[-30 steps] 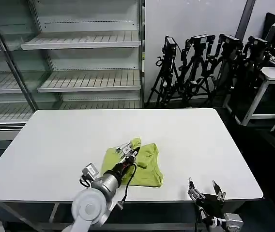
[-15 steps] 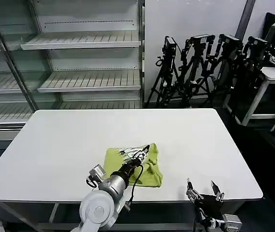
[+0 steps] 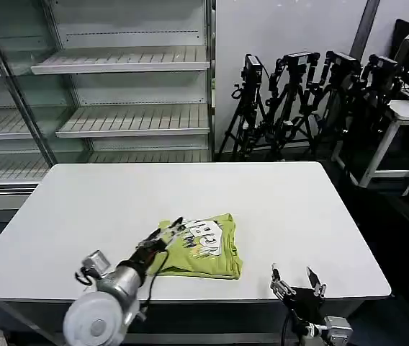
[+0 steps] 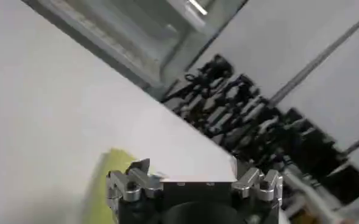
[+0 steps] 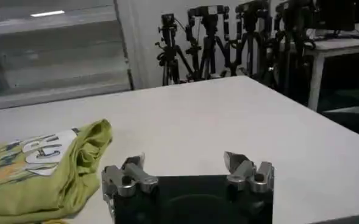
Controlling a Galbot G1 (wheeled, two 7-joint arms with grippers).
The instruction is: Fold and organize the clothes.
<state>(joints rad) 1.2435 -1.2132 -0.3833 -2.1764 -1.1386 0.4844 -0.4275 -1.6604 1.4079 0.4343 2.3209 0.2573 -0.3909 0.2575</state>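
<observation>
Head view: T-shirt (image 3: 201, 246) graphic newly face-up.

Evenly bright, lit softly from overhead, with only faint shadows. Mild glare off the white table (image 3: 276, 209). Strongly motion-blurred through the left wrist view; sharper elsewhere.

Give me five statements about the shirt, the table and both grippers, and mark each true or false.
1. The T-shirt lies folded on the white table with its printed graphic facing up. True.
2. The left gripper is at the shirt's left edge. True.
3. The right gripper is clamped on the shirt. False: it is open, near the table's front edge, apart from the shirt.
4. The shirt lies on a shelf. False: it lies on the table.
5. Tripods stand behind the table. True.
</observation>
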